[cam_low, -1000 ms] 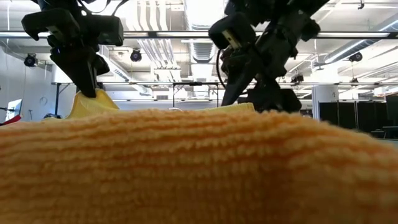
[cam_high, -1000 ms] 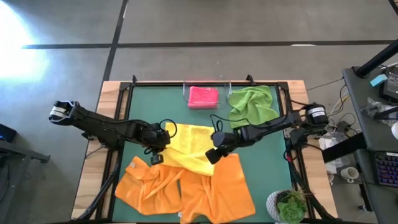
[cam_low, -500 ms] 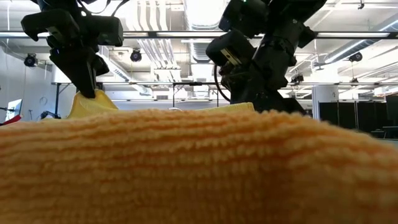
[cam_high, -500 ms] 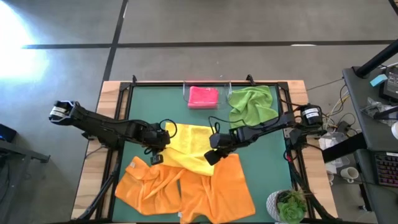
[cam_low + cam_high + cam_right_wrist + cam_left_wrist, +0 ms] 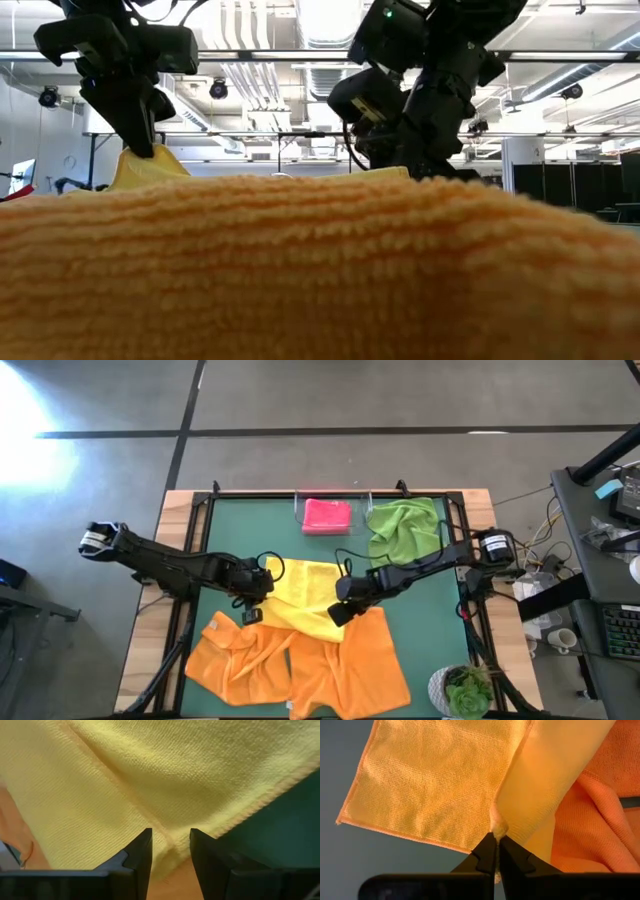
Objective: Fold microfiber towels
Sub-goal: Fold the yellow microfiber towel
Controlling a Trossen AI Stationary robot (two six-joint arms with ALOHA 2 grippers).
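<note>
Green table (image 5: 230, 520), yellow towel (image 5: 305, 595) pinched by left gripper (image 5: 496, 851), under parted right gripper (image 5: 170, 851).

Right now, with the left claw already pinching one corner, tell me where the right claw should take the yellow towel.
The yellow towel is pinched by the left claw. The right claw hangs open over the towel's edge near its free corner. Come down from above and close across that hemmed edge, which lies flat on the orange towel.
</note>
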